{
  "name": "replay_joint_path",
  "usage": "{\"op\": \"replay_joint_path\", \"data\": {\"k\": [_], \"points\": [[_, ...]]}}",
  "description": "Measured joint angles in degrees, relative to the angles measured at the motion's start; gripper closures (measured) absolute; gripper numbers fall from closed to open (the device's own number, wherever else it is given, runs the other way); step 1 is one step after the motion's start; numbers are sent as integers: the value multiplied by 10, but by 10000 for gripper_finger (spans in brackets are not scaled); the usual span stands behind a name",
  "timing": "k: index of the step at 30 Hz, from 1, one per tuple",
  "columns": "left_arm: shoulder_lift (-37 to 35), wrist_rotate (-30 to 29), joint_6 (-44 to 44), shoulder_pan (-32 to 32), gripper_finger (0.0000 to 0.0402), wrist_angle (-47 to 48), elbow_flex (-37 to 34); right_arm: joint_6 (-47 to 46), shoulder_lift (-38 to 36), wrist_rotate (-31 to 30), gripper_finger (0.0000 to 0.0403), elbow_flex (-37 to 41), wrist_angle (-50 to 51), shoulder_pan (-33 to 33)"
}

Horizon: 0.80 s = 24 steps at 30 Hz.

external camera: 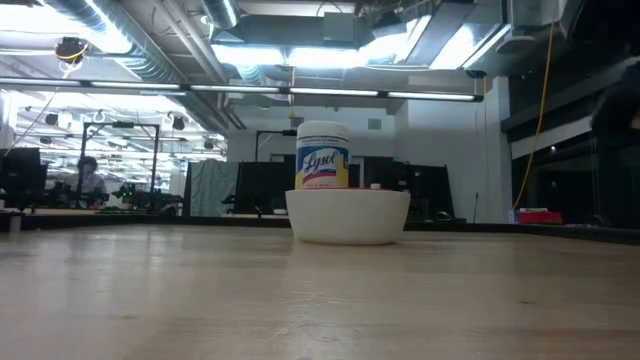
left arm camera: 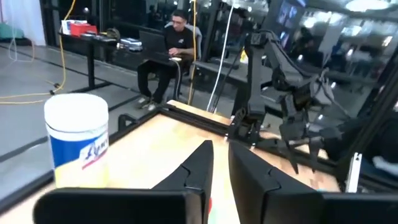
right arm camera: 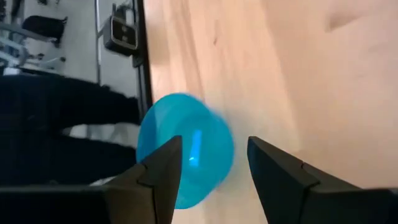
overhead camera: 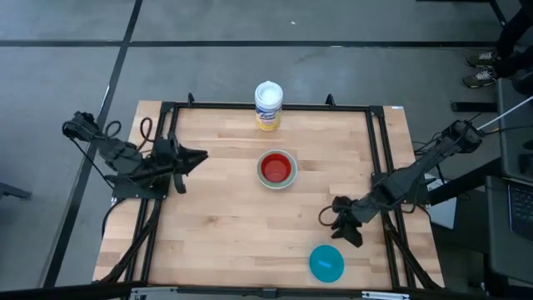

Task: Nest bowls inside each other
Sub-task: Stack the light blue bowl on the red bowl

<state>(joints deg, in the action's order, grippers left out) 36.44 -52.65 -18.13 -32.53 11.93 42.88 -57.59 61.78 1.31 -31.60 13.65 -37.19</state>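
Observation:
At the table's middle a red bowl sits nested inside a white bowl, which rests on its base. A teal bowl stands alone by the near edge, right of centre. My right gripper hovers just above and to the far side of it, slanting down, open; in its wrist view the teal bowl lies just beyond the fingertips. My left gripper is drawn back at the table's left side, pointing level toward the stack. Only a narrow gap shows between its fingers, with nothing in it.
A white canister with a yellow label stands at the far edge behind the stack, also showing in the low view as the canister. Black frame rails run along the table's sides. A person sits at a desk beyond the table.

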Motion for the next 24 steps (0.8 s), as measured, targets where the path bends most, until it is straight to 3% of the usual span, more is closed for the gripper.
{"op": "replay_joint_path", "data": {"k": [5, 10, 15, 20, 24], "points": [[-27, 21, -4, 0, 358, -101, -84, -50, 92, 63, 218, -19, -43, -11], [-29, 47, 4, 0, 357, -129, -95, -52, 200, 103, 218, -104, 2, -40], [-28, 62, 27, 0, 359, -146, -95, -8, 281, 45, 218, -194, 131, -49], [-28, 74, 32, 0, 357, -156, -95, 15, 315, -25, 218, -233, 155, -48], [-29, 90, 24, 0, 360, -156, -95, 12, 316, -39, 218, -239, 147, -48]]}}
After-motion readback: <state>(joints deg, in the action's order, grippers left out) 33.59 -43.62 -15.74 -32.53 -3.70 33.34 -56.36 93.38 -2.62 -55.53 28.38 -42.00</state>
